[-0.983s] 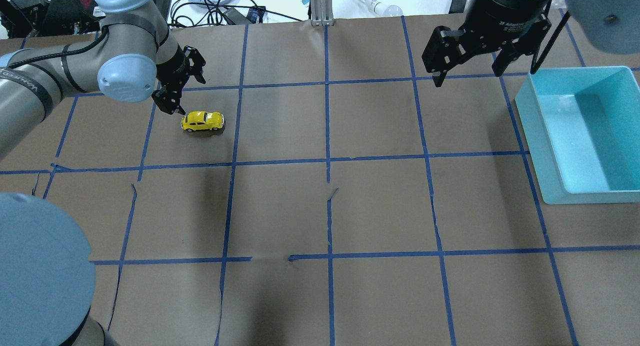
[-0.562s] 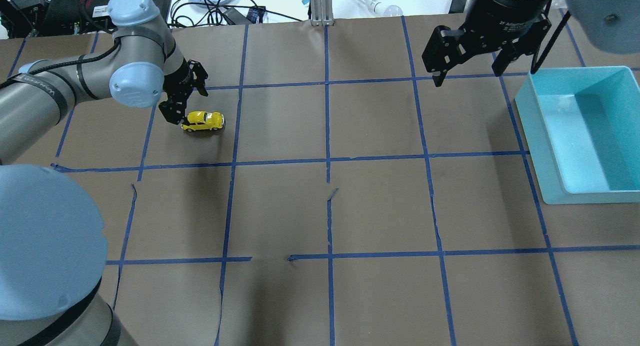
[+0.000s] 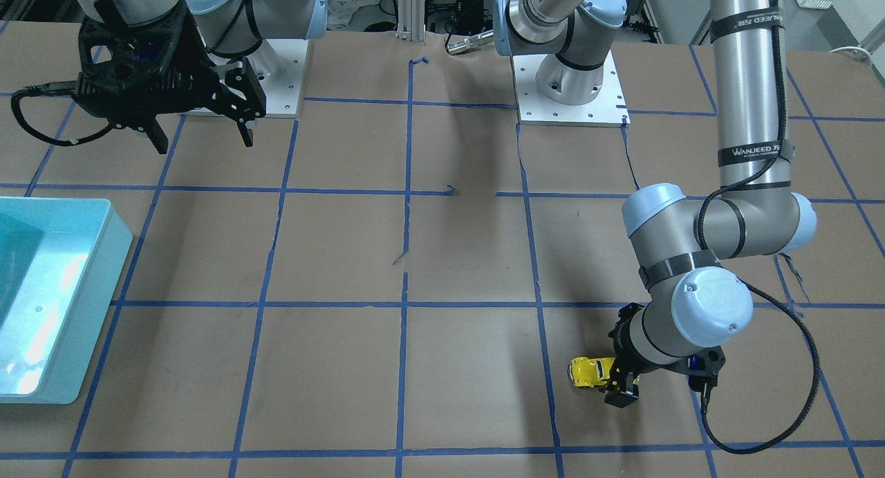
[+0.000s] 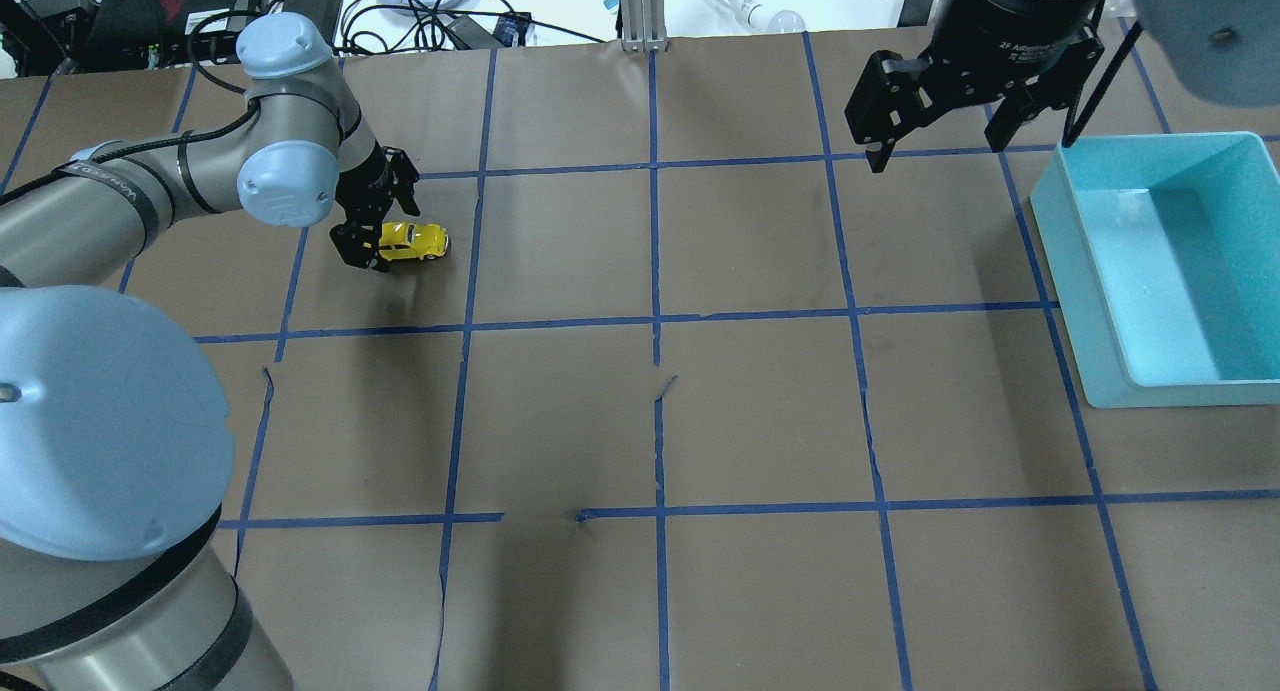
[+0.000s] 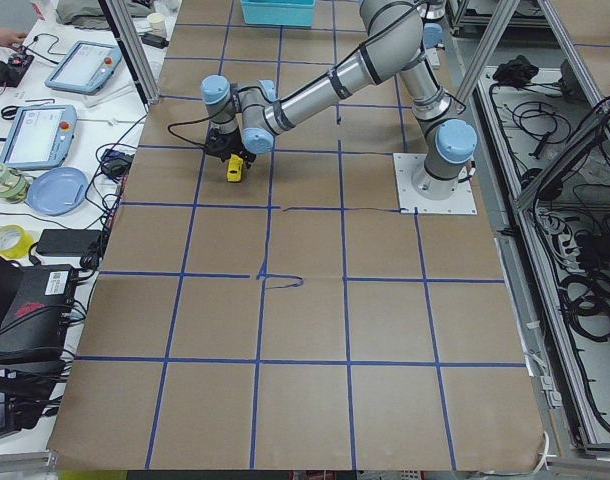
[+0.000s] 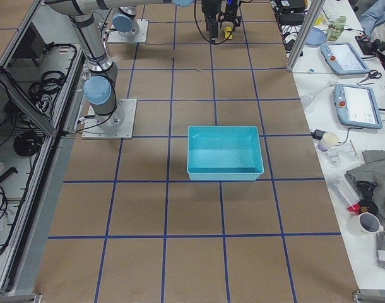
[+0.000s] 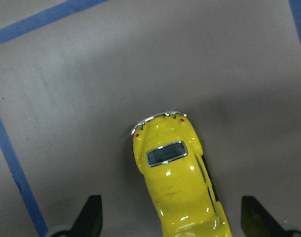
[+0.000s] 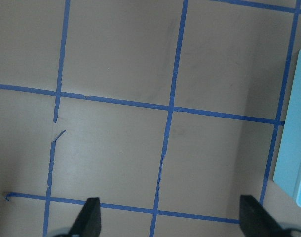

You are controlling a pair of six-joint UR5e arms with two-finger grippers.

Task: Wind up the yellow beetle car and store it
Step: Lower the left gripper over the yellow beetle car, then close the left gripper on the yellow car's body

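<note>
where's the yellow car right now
On the overhead view's left, the yellow beetle car sits on the table, one end between the open fingers of the left gripper.

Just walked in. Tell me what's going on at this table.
The left gripper is down at the small glossy yellow toy beetle car, which stands on its wheels on the brown paper-covered table. Its fingers are open on either side of the car, not closed on it. The right gripper hangs open above the table beside the light-blue plastic bin; the car is not stored yet.
</note>
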